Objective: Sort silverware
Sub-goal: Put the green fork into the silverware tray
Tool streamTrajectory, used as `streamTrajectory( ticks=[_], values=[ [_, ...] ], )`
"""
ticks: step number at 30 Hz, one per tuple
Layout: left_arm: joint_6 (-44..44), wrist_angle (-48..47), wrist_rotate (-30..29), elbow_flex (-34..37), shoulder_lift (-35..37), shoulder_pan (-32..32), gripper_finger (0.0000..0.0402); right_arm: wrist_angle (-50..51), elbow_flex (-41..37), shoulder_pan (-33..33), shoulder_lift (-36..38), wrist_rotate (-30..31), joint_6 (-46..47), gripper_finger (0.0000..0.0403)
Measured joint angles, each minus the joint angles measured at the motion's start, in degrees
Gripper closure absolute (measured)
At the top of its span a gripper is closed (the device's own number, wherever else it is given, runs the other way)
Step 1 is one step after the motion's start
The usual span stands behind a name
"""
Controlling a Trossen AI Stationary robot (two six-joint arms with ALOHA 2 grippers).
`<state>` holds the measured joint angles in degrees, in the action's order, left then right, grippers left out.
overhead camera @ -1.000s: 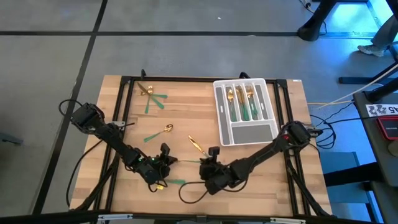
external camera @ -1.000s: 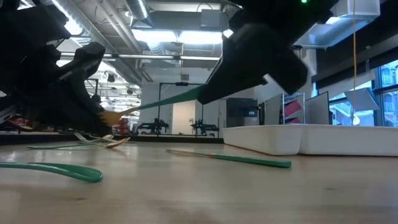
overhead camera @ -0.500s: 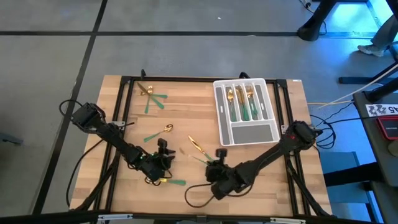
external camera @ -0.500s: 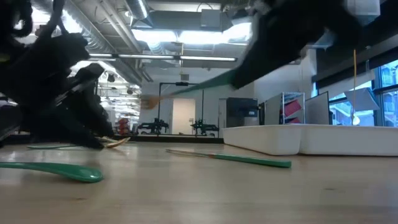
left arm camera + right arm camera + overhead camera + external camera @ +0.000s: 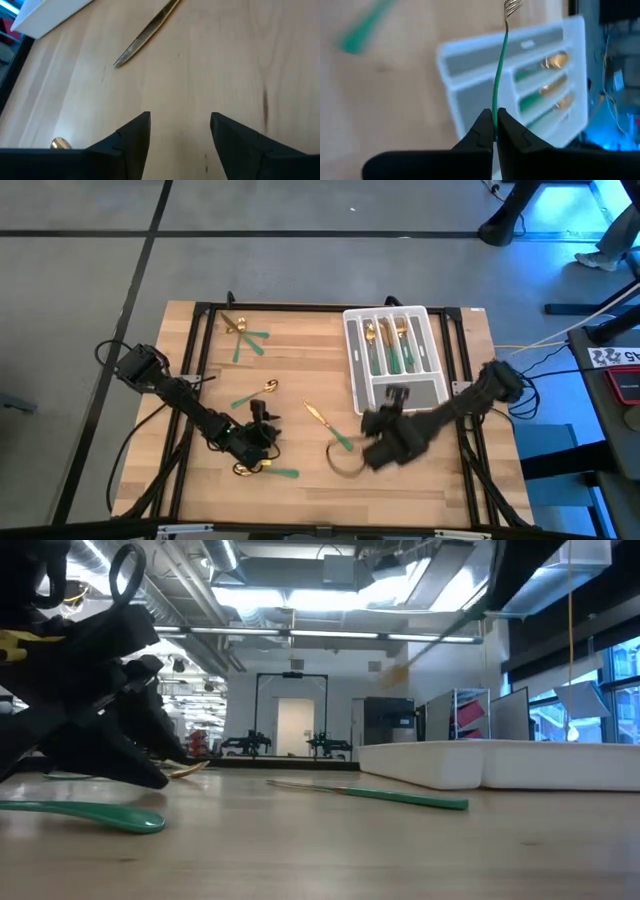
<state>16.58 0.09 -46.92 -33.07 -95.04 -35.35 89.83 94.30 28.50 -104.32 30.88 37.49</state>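
- Your left gripper sits low over the near-left part of the table, its fingers apart with nothing between them. A gold-headed piece with a green handle lies on the table just beside them, and a knife lies ahead of them.
- Further from those fingers, a spoon and a small cluster of silverware wait toward the far-left corner. They appear to be the pieces not yet sorted.
- Your right gripper has its fingers clamped together on the green handle of a fork, gripping near the handle's end so the gold tines stick out well ahead.
- The tray lies ahead of the right fingers, with forks, spoons and knives already in its long slots.
- To do this step well, line the fork's length up with the slot that holds the other forks before you lower it. The long overhang will likely swing, so move steadily.
- Release only once the tines are inside the slot walls; a fork dropped crosswise could bridge two slots.
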Motion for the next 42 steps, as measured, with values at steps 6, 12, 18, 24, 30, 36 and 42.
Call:
streamTrajectory(
  ticks=[6,12,18,24,30,36,42],
  values=[
    [2.6,-0.9,0.0,0.0,0.0,-0.3,0.0204,-0.9,-15.1,-13.0,9.5,-0.1,-2.5,0.0402],
    [2.9,-0.7,0.0,0.0,-0.1,-0.2,0.0204,-0.1,-25.4,-26.9,11.8,7.6,-5.4,0.0402],
    [3.4,-0.7,0.0,0.0,-0.1,-0.1,0.0204,-12.3,-33.0,-36.9,11.5,8.6,-19.3,0.0402],
    [4.1,-0.7,0.0,0.0,-0.1,-0.1,0.0204,-19.8,-38.2,-43.0,11.5,9.0,-24.2,0.0402],
    [4.2,-0.7,0.0,0.0,-0.1,-0.1,0.0204,-23.4,-40.7,-45.2,11.5,7.9,-26.2,0.0389],
    [4.3,-0.7,0.0,0.0,-0.1,-0.1,0.0204,-26.3,-42.3,-45.5,11.5,8.1,-27.6,0.0335],
    [4.9,-0.7,0.0,0.0,-0.1,-0.1,0.0204,-22.9,-40.1,-45.4,12.1,7.4,-27.4,0.0258]
  ],
)
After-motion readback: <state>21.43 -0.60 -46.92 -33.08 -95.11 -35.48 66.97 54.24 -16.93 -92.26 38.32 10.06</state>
